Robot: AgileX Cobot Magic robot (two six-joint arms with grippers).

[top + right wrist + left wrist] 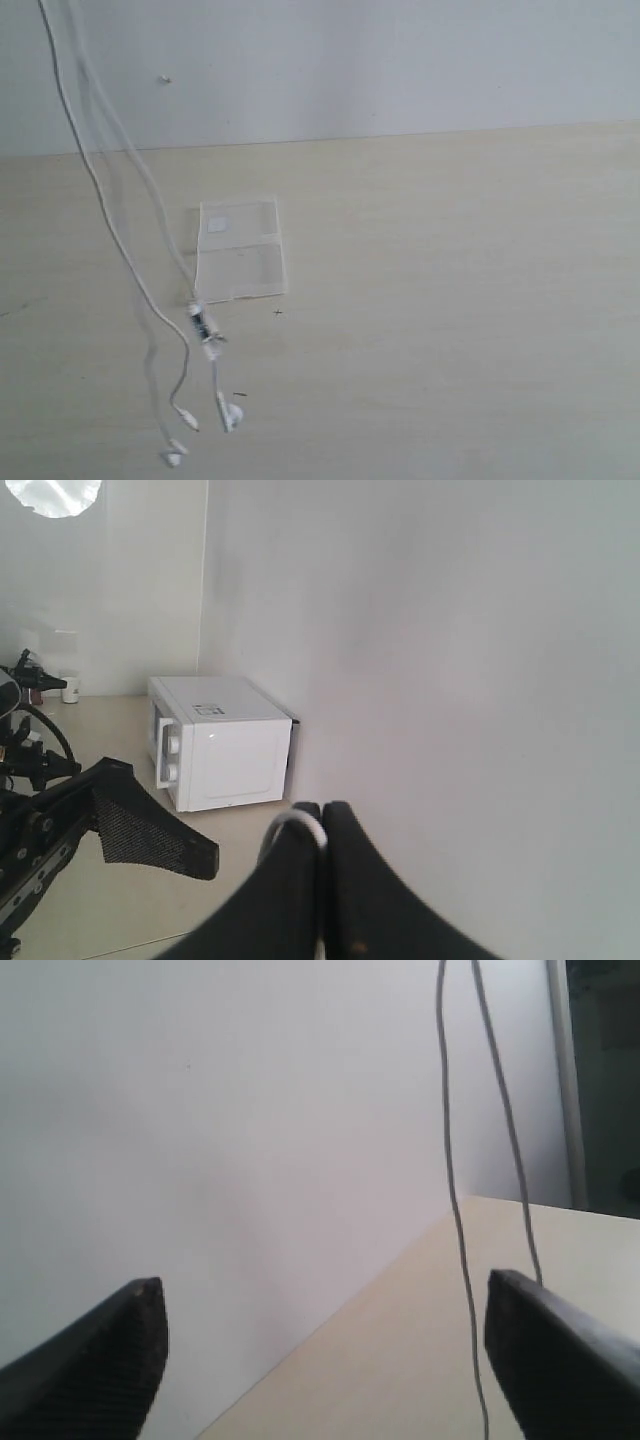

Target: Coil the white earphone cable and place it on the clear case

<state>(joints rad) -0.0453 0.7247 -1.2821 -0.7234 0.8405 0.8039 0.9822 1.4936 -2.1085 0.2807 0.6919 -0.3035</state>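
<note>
the clear case (240, 250) lies flat on the pale table (450, 300), closed, with its small white label (216, 224) facing up near the far end and a seam across the middle. it is see-through, and the table colour shows through it.

the white earphone cable (98, 195) is in the air. it comes down from above at the left of the exterior view in long loose strands and passes close by the left edge of the case. the inline remote (203, 325) hangs just in front of the near left corner of the case, and the two earbuds (230, 412) dangle lower, very near the table; i cannot tell if they touch it.

the right gripper (320, 815) is raised high, facing a white wall, with a white microwave (220, 742) on a counter behind it. its jaws are pressed together, and a small white loop of the cable is pinched at their tips.

the left gripper (322, 1295) is also lifted, looking along the table edge toward the wall. its dark fingers (120, 1345) are spread wide apart, and two strands of the cable hang down between them, closer to one finger, touching neither.
</note>
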